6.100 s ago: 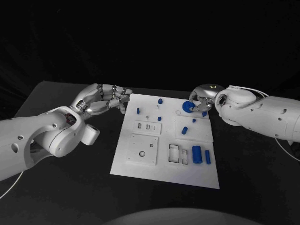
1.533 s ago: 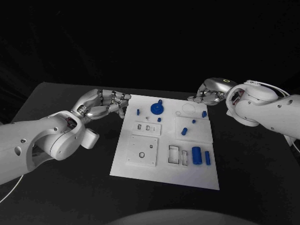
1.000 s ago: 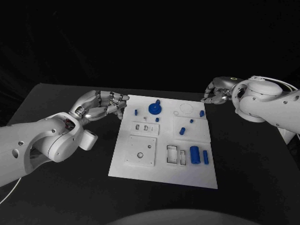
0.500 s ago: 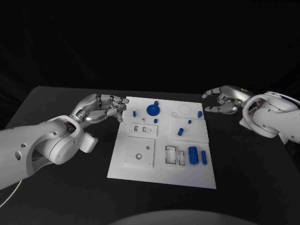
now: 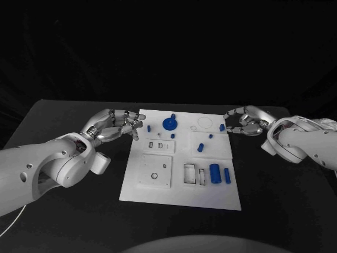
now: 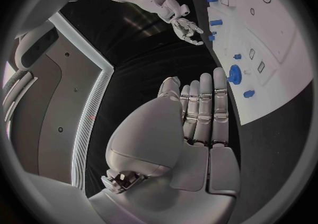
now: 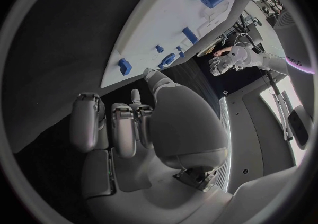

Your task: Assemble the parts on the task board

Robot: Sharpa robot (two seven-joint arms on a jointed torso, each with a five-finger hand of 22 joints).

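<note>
The white task board point(image 5: 180, 182) lies in the middle of the table. A round blue part point(image 5: 169, 123) stands near its far edge, also seen in the left wrist view point(image 6: 235, 74). A thick blue cylinder point(image 5: 214, 170) and a slim one point(image 5: 227, 175) lie at its near right. Small blue parts point(image 5: 201, 147) are scattered between. My left hand point(image 5: 115, 125) hovers at the board's far left corner, its fingers point(image 6: 205, 107) partly curled and holding nothing. My right hand point(image 5: 243, 121) is at the far right edge, loosely curled beside a small blue part point(image 5: 221, 127), with nothing in it.
A raised white plate point(image 5: 156, 170) with holes sits at the board's near left, and rectangular slots point(image 5: 191, 173) lie beside the cylinders. Black table point(image 5: 290, 195) surrounds the board on all sides.
The round blue part, once in my right hand, now stands on the board. My right hand had drawn off to the right, then came back to the board's far right edge. The left hand barely moved.
</note>
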